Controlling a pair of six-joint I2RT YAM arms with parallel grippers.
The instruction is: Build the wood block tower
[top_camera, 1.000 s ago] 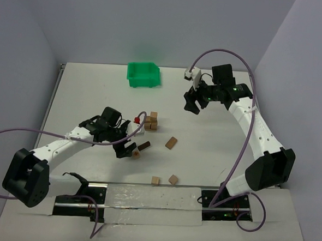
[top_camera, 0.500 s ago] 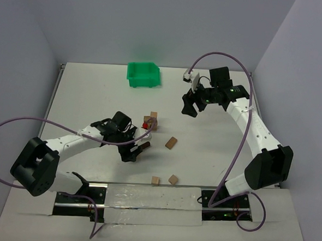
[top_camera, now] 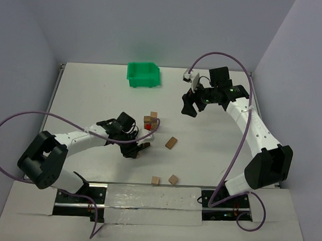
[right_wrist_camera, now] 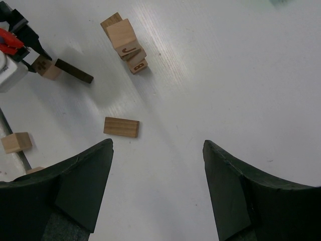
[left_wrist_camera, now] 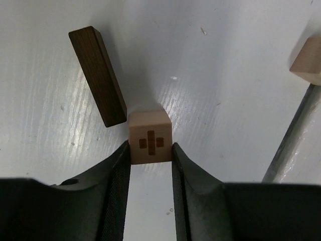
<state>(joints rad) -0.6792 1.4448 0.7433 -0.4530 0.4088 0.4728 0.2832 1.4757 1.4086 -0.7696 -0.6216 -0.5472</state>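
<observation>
The wood block tower (top_camera: pixel 150 121) is a small stack of tan blocks mid-table, also seen in the right wrist view (right_wrist_camera: pixel 125 42). My left gripper (top_camera: pixel 134 150) (left_wrist_camera: pixel 149 151) is low on the table, shut on a light tan cube (left_wrist_camera: pixel 149 136) marked with a brown cross. Both pads press its sides. A dark brown bar (left_wrist_camera: pixel 98 75) (right_wrist_camera: pixel 73 71) lies touching the cube's far left corner. My right gripper (top_camera: pixel 190 105) (right_wrist_camera: pixel 158 150) hangs open and empty above the table, right of the stack. A tan bar (top_camera: pixel 171 142) (right_wrist_camera: pixel 121 127) lies loose below it.
A green plastic bin (top_camera: pixel 143 74) stands at the back of the table. Two loose tan cubes (top_camera: pixel 155 180) (top_camera: pixel 173 179) lie near the front rail. Another tan block (left_wrist_camera: pixel 308 60) shows at the right edge of the left wrist view.
My left gripper has slid right to the cross-marked cube beside the dark bar and closed on it. The right arm shifted slightly, then stayed still and open.
</observation>
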